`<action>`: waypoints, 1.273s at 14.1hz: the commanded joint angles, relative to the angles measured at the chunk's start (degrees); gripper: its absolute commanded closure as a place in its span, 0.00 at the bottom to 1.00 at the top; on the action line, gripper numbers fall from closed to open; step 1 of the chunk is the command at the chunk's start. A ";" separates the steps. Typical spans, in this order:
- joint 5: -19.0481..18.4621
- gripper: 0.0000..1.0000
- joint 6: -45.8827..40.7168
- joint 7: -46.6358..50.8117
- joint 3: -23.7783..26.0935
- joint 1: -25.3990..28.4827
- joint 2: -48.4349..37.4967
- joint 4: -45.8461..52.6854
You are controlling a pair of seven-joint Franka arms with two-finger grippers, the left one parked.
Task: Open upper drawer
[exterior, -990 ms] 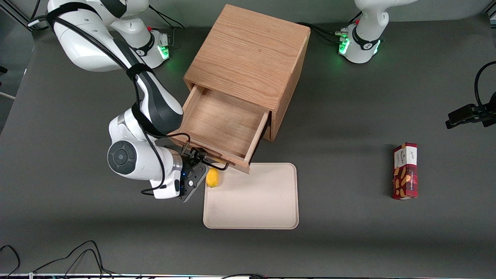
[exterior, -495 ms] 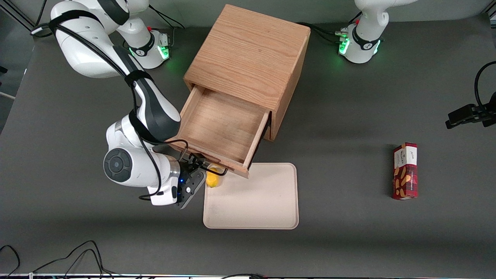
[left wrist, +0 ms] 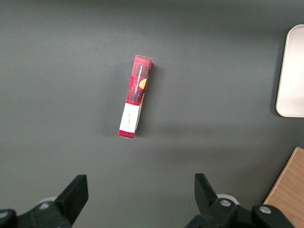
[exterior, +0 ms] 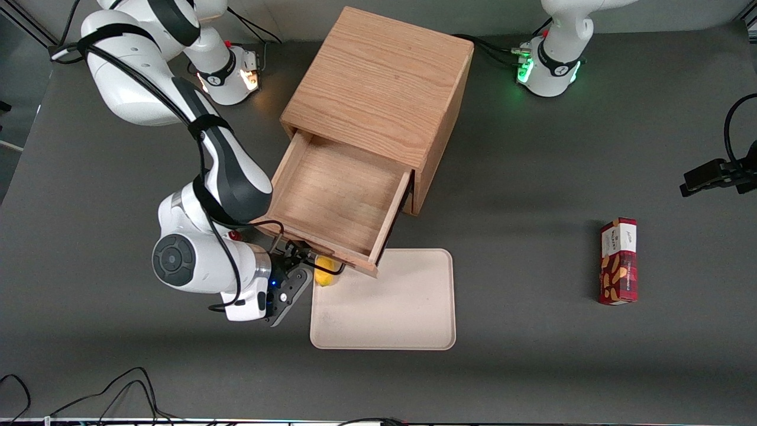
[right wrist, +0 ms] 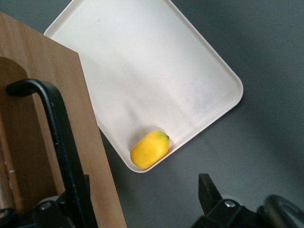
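Observation:
The oak cabinet [exterior: 378, 83] stands mid-table, and its upper drawer [exterior: 331, 195] is pulled well out, showing its bare wooden tray. The drawer's thin black wire handle [right wrist: 57, 137] runs along the light wood front [right wrist: 90, 156]. My right gripper [exterior: 294, 267] is at the drawer's front, nearer the front camera, at handle height. In the right wrist view the gripper [right wrist: 140, 194] is open: one finger sits against the handle, the other stands far off over the grey table. The lower drawer is hidden under the open one.
A cream tray [exterior: 402, 319] lies in front of the drawer with a yellow lemon [exterior: 323, 275] in its corner beside my gripper; the wrist view shows both, the tray [right wrist: 142, 71] and the lemon [right wrist: 149, 149]. A red snack box [exterior: 618, 260] lies toward the parked arm's end.
The drawer has slid out a little farther toward the front camera. My gripper and wrist have moved the same way with it and slightly toward the working arm's end.

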 commanded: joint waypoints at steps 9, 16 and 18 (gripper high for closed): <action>-2.27 0.00 1.23 0.53 -0.88 1.41 4.12 3.83; -2.10 0.00 -3.51 1.41 -0.35 2.20 3.42 6.38; -2.01 0.00 -4.39 1.42 -0.35 2.20 3.07 6.47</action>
